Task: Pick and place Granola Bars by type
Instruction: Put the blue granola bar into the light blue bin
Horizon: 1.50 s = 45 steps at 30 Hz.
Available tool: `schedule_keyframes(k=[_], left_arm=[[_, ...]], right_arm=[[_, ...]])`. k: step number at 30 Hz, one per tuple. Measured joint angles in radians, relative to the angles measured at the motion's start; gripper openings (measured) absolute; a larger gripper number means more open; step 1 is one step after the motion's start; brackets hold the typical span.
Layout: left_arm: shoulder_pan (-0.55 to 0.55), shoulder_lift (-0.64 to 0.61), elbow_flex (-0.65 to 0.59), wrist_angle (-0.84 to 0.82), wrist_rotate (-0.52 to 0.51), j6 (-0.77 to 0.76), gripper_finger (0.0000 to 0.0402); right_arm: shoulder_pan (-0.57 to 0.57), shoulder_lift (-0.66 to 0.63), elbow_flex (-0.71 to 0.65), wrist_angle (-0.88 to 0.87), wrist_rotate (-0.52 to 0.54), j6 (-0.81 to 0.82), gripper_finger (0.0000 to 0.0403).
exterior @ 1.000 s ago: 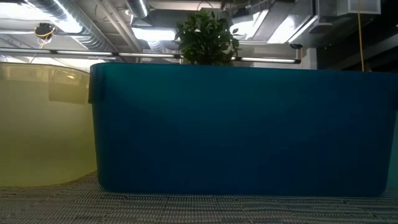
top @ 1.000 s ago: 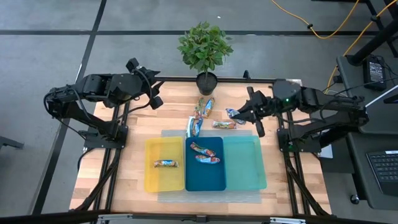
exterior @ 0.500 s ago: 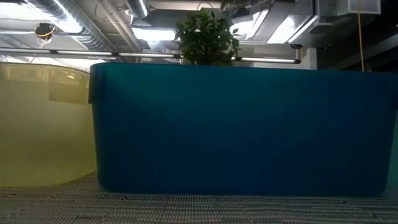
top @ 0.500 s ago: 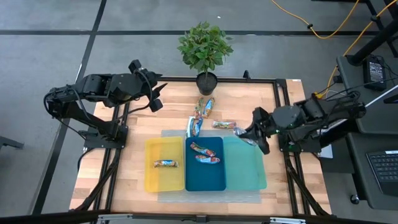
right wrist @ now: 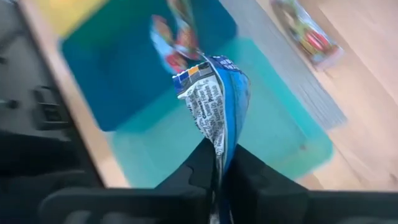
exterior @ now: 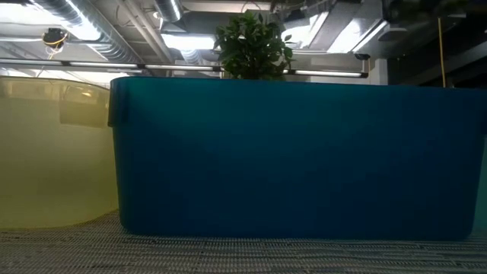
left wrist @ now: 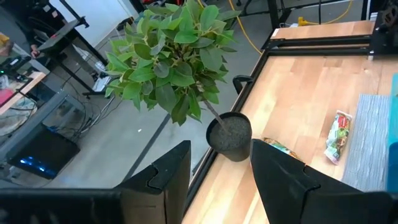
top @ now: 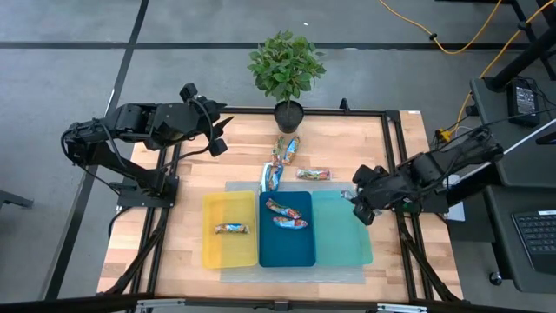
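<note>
The right end effector (top: 357, 196) was positioned over the teal tray (top: 341, 235), at that tray's far right corner, with its fingers (right wrist: 202, 163) clamped on a blue granola bar (right wrist: 213, 102). In the right wrist view the bar projected straight out from between the fingertips, one end pinched and the remainder free above the teal tray floor. The dark blue tray (top: 287, 246), directly left of the teal tray, contained two bars (top: 283, 214) lying side by side in its far half. The yellow tray (top: 229, 248), left of the dark blue tray, contained one bar (top: 231, 229) near its centre. Beyond the teal tray, loose bars lay on the bench (top: 234, 152): one (top: 314, 174) just past the tray's far edge, two (top: 272, 176) past the dark blue tray, and a pair (top: 286, 149) nearer the potted plant (top: 286, 69). The left end effector (top: 217, 130) hung over the bench's far left corner, well apart from the teal tray, fingers (left wrist: 163, 180) spread apart and empty.
</note>
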Motion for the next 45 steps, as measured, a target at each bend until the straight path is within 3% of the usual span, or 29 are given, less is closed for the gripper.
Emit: schedule_keyframes(k=[4,12,19,28,37,45], left_arm=[[0.000,0.000,0.000,0.000,0.000,0.000,0.0159],[0.000,0.000,0.000,0.000,0.000,0.000,0.0159],[0.000,0.000,0.000,0.000,0.000,0.000,0.0159],[0.000,0.000,0.000,0.000,0.000,-0.020,0.0159],[0.000,0.000,0.000,0.000,-0.001,-0.027,0.0159],[0.000,0.000,0.000,0.000,-0.001,-0.027,0.0159]], right_arm=[[0.000,0.058,0.000,-0.044,0.000,0.020,0.0047],[0.000,0.156,-0.027,-0.018,0.006,-0.034,0.0013],[-0.003,0.163,-0.208,0.216,0.007,-0.036,0.0029],[-0.067,0.163,-0.425,0.518,-0.046,-0.021,0.0012],[-0.133,0.163,-0.521,0.532,-0.144,-0.014,0.0022],[-0.176,0.163,-0.523,0.529,-0.151,-0.080,0.0034]])
